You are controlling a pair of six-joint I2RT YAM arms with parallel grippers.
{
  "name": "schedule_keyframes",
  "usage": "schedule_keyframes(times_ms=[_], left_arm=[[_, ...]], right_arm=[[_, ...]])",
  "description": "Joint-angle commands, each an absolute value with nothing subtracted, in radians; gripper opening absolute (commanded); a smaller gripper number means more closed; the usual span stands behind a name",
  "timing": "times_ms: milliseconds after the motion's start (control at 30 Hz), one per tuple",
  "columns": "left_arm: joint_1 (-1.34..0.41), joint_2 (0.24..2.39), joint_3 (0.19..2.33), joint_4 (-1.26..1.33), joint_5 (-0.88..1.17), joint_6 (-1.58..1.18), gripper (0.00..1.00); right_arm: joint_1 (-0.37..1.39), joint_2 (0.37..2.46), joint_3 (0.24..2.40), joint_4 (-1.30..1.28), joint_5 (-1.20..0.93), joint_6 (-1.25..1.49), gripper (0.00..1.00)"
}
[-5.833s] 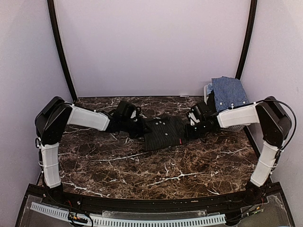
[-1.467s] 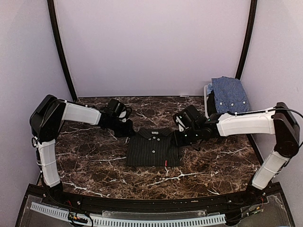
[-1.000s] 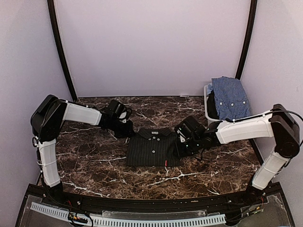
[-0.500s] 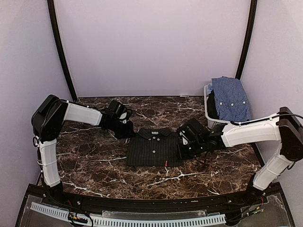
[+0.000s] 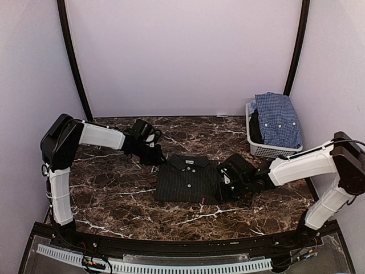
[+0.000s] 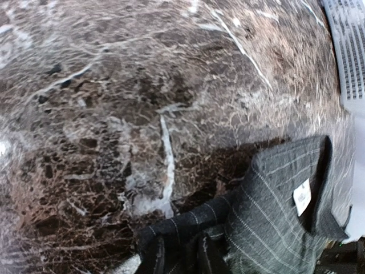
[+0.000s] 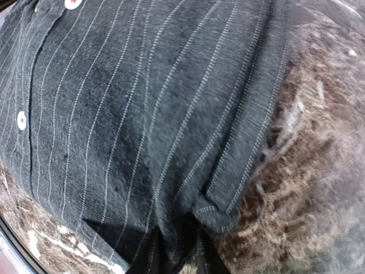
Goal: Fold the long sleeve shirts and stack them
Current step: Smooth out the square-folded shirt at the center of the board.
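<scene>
The black pinstriped shirt (image 5: pixel 187 180) lies folded flat in the middle of the marble table, collar toward the back. My left gripper (image 5: pixel 158 160) is at its far left corner, slightly open at a fold of the cloth; the left wrist view (image 6: pixel 191 254) shows this, with the collar label (image 6: pixel 301 196) to the right. My right gripper (image 5: pixel 222 187) is at the shirt's right edge, slightly open at the cloth near the hem, also seen in the right wrist view (image 7: pixel 177 254). The blue-and-white check shirt (image 5: pixel 278 117) lies draped in the basket.
A white slatted basket (image 5: pixel 268 151) stands at the back right against the wall, just behind my right forearm. Black frame posts rise at both back corners. A white slatted strip (image 5: pixel 171 265) runs along the near edge.
The shirt, bunched between the grippers earlier, now lies flat and folded. Over the last second my right gripper slid down the shirt's right edge toward the front, and the shirt shifted slightly right.
</scene>
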State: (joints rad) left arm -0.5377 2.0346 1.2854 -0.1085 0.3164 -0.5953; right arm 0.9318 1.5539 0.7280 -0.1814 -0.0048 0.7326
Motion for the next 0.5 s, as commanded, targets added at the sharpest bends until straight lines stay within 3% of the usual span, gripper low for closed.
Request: schedule_keyframes(times_ms=[0,167,467], left_arm=[[-0.531,2.003,1.328,-0.179,0.278,-0.562,0.29],[-0.531,1.893,1.339,-0.255,0.184,-0.53,0.45],[-0.578,1.723,1.238,-0.286,0.198,-0.563,0.43]], right_arm=[[0.94,1.444,0.753,-0.274,0.073,0.753,0.26],[0.94,1.335,0.803,-0.288,0.122,0.748,0.27],[0.93,1.511,0.928,-0.106,0.005,0.686,0.24]])
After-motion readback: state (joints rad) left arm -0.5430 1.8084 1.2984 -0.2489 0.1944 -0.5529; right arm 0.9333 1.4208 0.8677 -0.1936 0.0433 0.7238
